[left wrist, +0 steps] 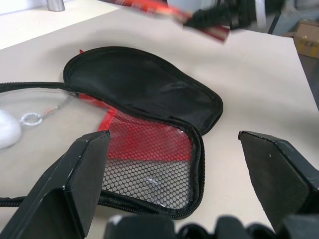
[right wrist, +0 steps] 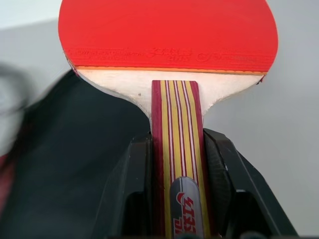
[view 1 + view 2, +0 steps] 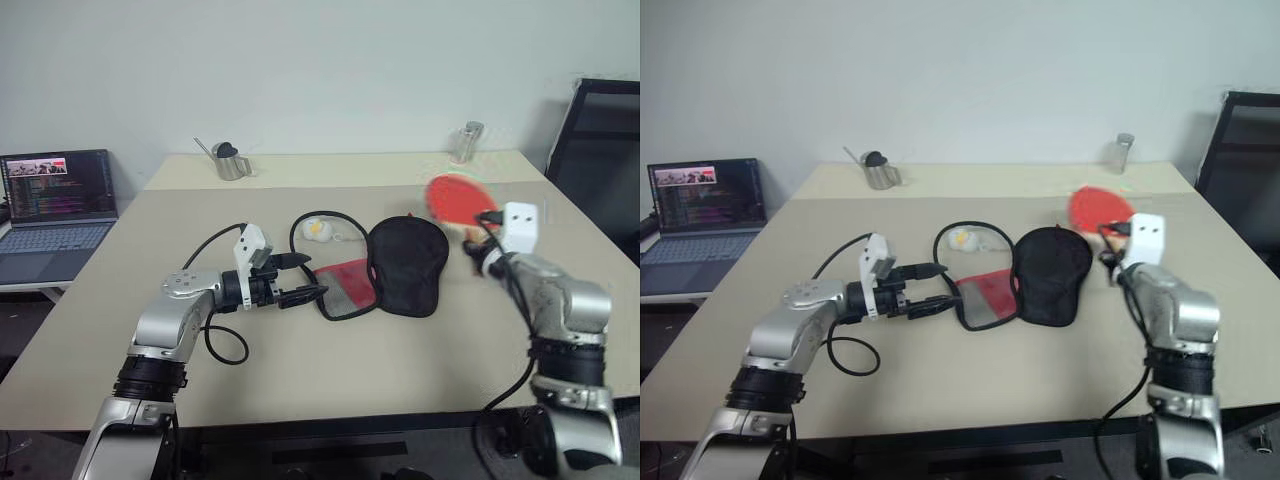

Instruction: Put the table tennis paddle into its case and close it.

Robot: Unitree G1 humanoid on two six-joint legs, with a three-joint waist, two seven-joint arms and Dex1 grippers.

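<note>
Heads up, your right pincer (image 3: 478,243) is clamped only on the paddle (image 2: 169,37)'s handle, above the unzipped case (image 3: 405,262) just left of it, so a crooked entry snags the zipper while your left pincer (image 3: 298,278) gapes wide beside it.

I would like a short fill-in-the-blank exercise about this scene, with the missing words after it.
1. The right hand is shut on the paddle's ____.
2. The case lies ____ on the table.
3. The left hand is ____ and holds nothing.
4. The paddle's rubber face is ____.

Missing words: handle; open; open; red
</note>
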